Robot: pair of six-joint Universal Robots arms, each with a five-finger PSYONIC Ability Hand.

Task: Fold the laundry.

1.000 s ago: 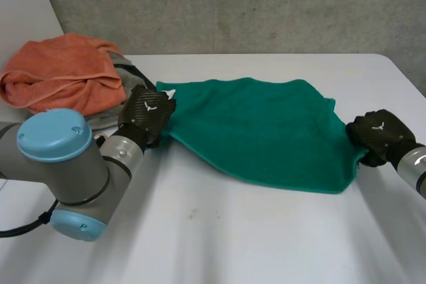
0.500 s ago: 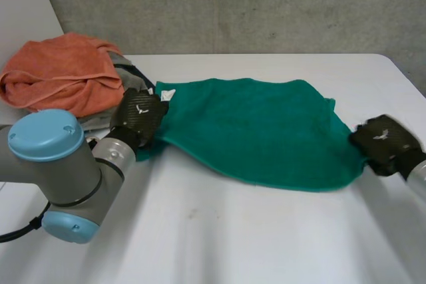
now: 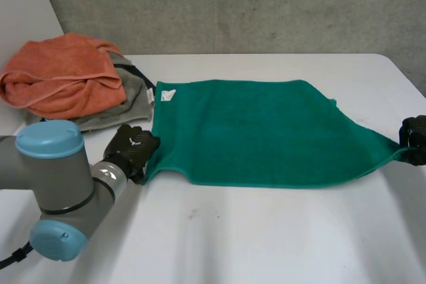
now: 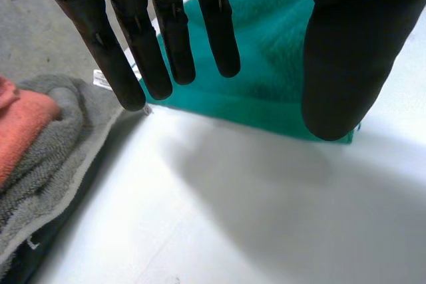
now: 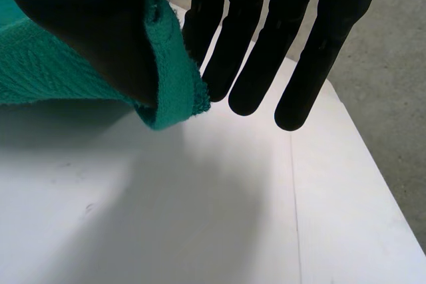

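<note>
Towel status: green towel [image 3: 259, 131] lies spread flat across the middle of the white table [image 3: 253, 237], drawn out sideways between the two hands. White label [image 3: 168, 95] sits at its far left corner.

Left hand [image 3: 133, 152]: at the towel's near left corner, low over the table. In its wrist view the fingers [image 4: 166, 38] are straight and side by side with the thumb opposite them. The cloth lies flat on the table in the wide gap between the two, not pinched.

Right hand [image 3: 415, 139]: at the table's right edge, holding the towel's right corner, which is pulled to a point. Its wrist view shows the cloth wrapped over the thumb [image 5: 80, 24] and nipped against straight fingers.

Surroundings: pile at the table's far left, an orange towel [image 3: 63, 74] bunched on top of a grey towel [image 3: 126, 108]. The grey towel's edge lies just beside the green towel's left edge and near the left hand's fingertips. Whether the two cloths touch cannot be told. Concrete wall [image 3: 266, 4] stands behind the table.
</note>
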